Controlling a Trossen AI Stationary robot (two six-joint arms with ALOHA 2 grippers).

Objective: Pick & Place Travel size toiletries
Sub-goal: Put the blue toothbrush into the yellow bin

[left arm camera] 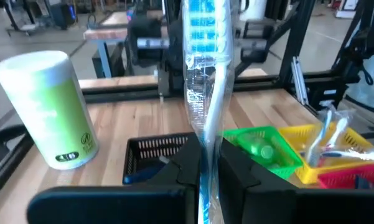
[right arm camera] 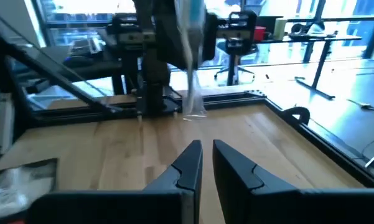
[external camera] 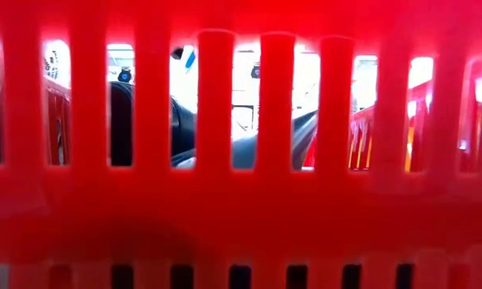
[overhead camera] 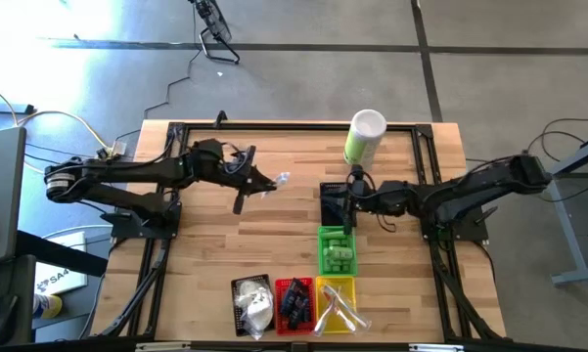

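Clear-wrapped stick (left arm camera: 205, 81), blue print at its upper end, stands pinched between the closed fingers of the left claw (left arm camera: 206, 163), lifted off the surface (overhead camera: 205, 244), likely for carrying to the yellow basket (overhead camera: 335, 303) that holds similar sticks. Well away from that basket, beside the green basket (overhead camera: 337, 250), the right claw (right arm camera: 204, 163) moves nearly closed, holding nothing.

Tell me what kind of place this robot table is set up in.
Probably a robotics lab or workshop rather than a home. Cables trail across a bare concrete floor, and the right wrist view shows an office chair and more desks by large windows.
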